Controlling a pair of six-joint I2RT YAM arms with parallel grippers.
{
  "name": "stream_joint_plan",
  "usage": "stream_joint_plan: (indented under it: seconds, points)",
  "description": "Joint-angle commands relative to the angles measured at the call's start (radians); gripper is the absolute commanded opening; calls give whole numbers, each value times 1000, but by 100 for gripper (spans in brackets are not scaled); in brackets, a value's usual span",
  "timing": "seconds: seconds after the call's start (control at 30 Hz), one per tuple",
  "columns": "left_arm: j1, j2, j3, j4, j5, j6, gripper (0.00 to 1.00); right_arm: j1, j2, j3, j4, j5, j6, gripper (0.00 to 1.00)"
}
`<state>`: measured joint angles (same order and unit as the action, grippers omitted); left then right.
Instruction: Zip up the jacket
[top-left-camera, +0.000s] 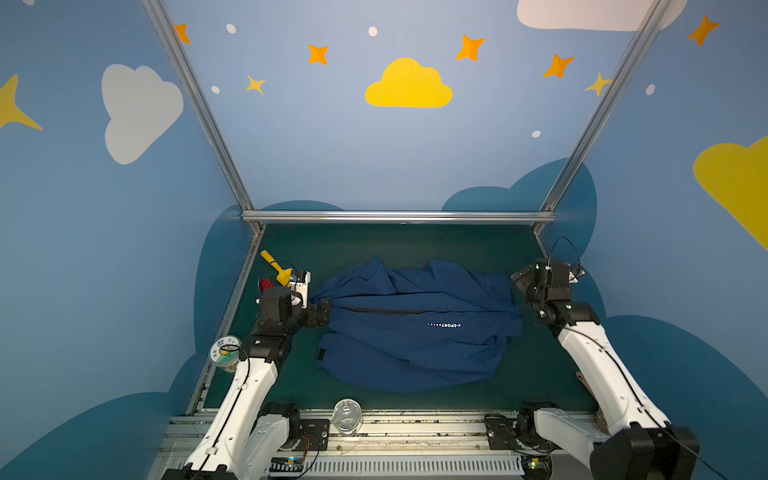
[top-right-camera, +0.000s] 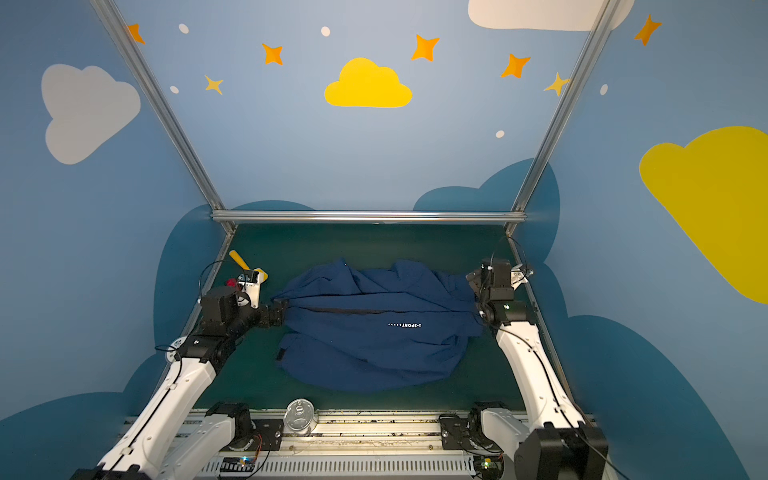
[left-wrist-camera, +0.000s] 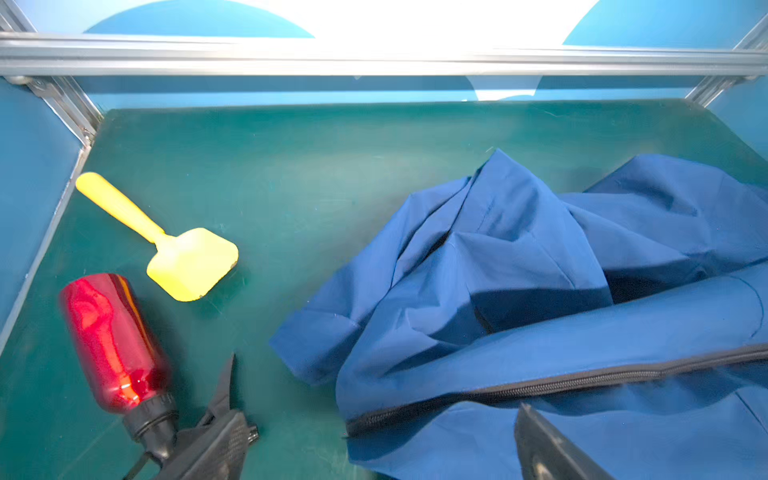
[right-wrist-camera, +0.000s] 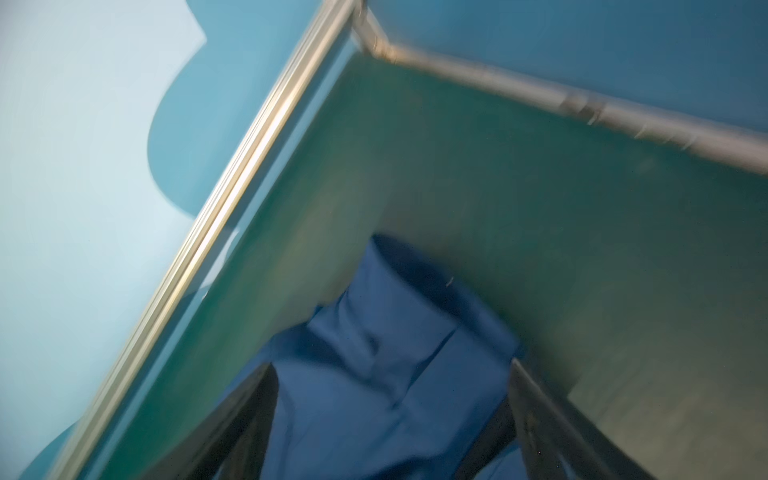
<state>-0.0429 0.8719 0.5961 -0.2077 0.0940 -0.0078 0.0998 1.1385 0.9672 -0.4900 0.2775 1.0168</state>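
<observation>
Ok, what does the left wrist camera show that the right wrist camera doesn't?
Only the left wrist view: a yellow plastic spatula and a shiny red bottle with a black cap lying on the green table mat, a dark zipper, and the open left gripper. Only the right wrist view, which is blurred: the open right gripper, with blue fabric seen between its spread fingers. Both: the large navy blue fabric jacket, that mat and the aluminium frame rail.
</observation>
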Motion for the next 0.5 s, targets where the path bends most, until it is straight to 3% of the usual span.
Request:
stream_joint_plan:
  seconds: [0.0, 0.27, 0.47]
  points:
    - [3, 12, 13, 22, 0, -9, 99, 21, 105, 63, -229, -226, 176, 86]
    - [3, 5, 13, 24, 24, -21, 99, 125, 208, 98, -255, -243, 258, 87]
    - [1, -4, 23, 12, 40, -9, 99, 166, 192, 37, -277, -253, 287, 87]
